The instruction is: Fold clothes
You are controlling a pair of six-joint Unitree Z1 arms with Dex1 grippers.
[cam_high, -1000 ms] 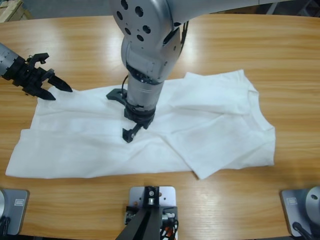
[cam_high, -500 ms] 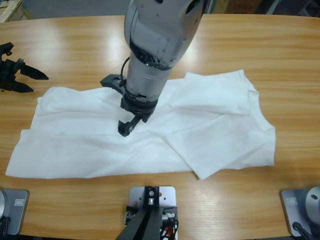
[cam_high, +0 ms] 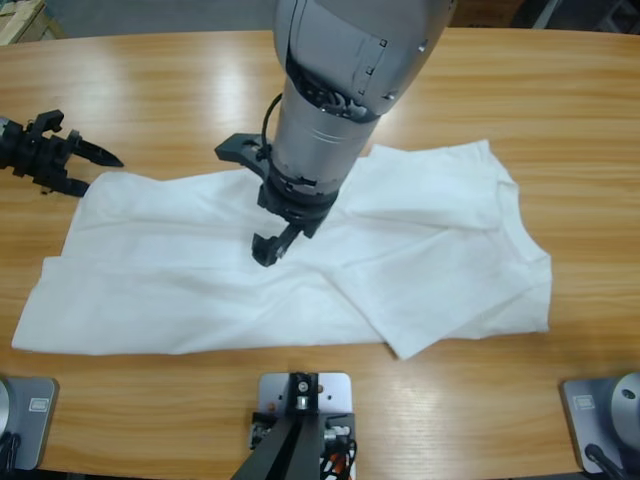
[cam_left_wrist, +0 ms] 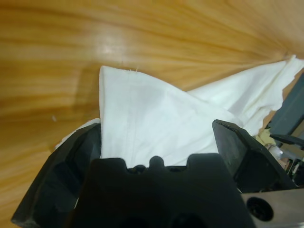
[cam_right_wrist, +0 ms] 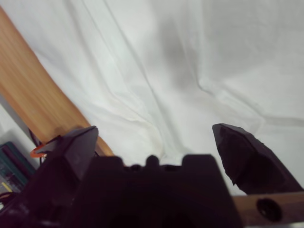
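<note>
The clothes, a white T-shirt point(cam_high: 170, 270), lie spread flat on the wooden table point(cam_high: 560, 110), with the right part folded over in a diagonal flap. My left gripper point(cam_high: 100, 172) is open beside the shirt's far-left corner. In the left wrist view that corner point(cam_left_wrist: 152, 114) lies between the left gripper's point(cam_left_wrist: 156, 126) spread jaws. My right gripper point(cam_high: 242, 202) hangs over the shirt's middle, jaws wide open and holding nothing. The right wrist view shows wrinkled fabric point(cam_right_wrist: 166, 61) under the right gripper point(cam_right_wrist: 154, 127).
The right arm's big silver body point(cam_high: 340, 80) comes down from the top middle and hides part of the shirt. Bare wood surrounds the shirt on every side. A grey part of the other arm point(cam_left_wrist: 289, 109) shows at the left wrist view's right edge.
The left gripper drew back toward the left edge, then returned near the shirt's far-left corner. The right arm shifted slightly to the right over the shirt. The shirt lies as before.
</note>
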